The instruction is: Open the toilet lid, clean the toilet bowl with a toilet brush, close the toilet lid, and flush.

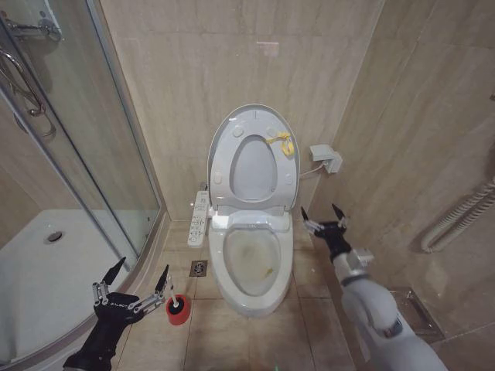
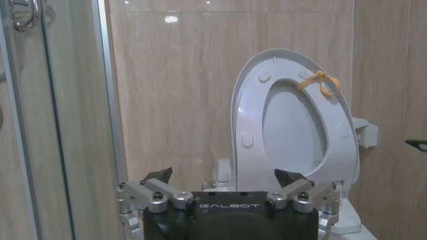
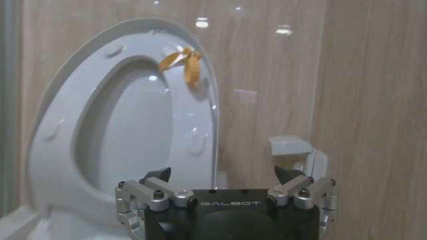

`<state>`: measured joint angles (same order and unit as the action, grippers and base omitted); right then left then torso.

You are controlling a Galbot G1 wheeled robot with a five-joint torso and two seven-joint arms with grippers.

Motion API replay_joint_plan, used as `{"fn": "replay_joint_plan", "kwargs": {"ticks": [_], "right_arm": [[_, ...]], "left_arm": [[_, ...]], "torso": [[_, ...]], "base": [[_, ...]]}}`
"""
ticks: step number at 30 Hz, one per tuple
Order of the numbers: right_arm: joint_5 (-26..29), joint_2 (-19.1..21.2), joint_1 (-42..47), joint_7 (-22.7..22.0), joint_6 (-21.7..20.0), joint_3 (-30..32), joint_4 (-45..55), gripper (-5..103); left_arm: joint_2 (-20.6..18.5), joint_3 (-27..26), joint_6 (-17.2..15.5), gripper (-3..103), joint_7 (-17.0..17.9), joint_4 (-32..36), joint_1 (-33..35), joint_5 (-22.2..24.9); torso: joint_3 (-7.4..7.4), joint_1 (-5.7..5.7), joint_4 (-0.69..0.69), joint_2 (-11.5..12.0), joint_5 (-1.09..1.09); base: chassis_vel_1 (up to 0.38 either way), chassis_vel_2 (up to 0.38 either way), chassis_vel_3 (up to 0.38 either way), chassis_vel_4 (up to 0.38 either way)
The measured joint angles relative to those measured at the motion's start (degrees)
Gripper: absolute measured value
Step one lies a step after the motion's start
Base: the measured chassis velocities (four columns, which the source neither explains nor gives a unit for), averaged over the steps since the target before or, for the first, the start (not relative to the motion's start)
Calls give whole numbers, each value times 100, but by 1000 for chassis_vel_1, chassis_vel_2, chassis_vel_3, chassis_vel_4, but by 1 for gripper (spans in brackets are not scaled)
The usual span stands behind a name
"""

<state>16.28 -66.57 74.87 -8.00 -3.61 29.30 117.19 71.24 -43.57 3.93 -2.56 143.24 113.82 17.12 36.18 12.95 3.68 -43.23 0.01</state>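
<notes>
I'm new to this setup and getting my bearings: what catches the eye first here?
The white toilet, centre against the tiled wall, with the toilet lid and seat raised and the stained toilet bowl exposed. On the floor to its left, the toilet brush stands in its red holder beside the open left gripper; the open right gripper hovers at the toilet's right.

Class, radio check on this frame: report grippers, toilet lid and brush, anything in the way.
Left gripper open, low beside toilet brush in its red cup. Right gripper open, right of the toilet bowl. Toilet lid up. Nothing blocking.
</notes>
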Motion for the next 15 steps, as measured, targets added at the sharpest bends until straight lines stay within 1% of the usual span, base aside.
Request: {"fn": "replay_joint_plan", "kwargs": {"ticks": [2,3,6,7,9,10,11,13,14,15], "right_arm": [[-243,-138,295,211,68,92,183,100],[-243,-138,295,211,68,92,183,100],[-577,-449,659,423,243,187,343,100],[-577,-449,659,423,243,187,343,100],[-820,-701,969,555,394,300,460,100],[-894,-832,1156,579,450,353,551,100],[-894,-832,1156,579,450,353,551,100],[-1003,-1063,1467,593,551,465,678,100],[-1003,-1063,1467,593,551,465,678,100],[-1016,-1151,1578,590,584,527,719,100]], "left_arm": [[0,0,0,100,0,0,0,0],[0,0,0,100,0,0,0,0],[0,0,0,100,0,-1,0,0],[0,0,0,100,0,-1,0,0],[0,0,0,100,1,0,0,0],[0,0,0,100,0,0,0,0],[0,0,0,100,0,0,0,0],[0,0,0,100,1,0,0,0],[0,0,0,100,1,0,0,0],[0,0,0,100,1,0,0,0]], "torso": [[0,0,0,0,-1],[0,0,0,0,-1],[0,0,-2,0,-2],[0,0,-2,0,-2],[0,0,-2,0,-1],[0,0,0,0,-2],[0,0,0,0,-2],[0,0,0,0,-2],[0,0,0,0,-2],[0,0,0,0,-2]], "base": [[0,0,0,0],[0,0,0,0],[0,0,0,0],[0,0,0,0],[0,0,0,0],[0,0,0,0],[0,0,0,0],[0,0,0,0],[0,0,0,0],[0,0,0,0]]}}
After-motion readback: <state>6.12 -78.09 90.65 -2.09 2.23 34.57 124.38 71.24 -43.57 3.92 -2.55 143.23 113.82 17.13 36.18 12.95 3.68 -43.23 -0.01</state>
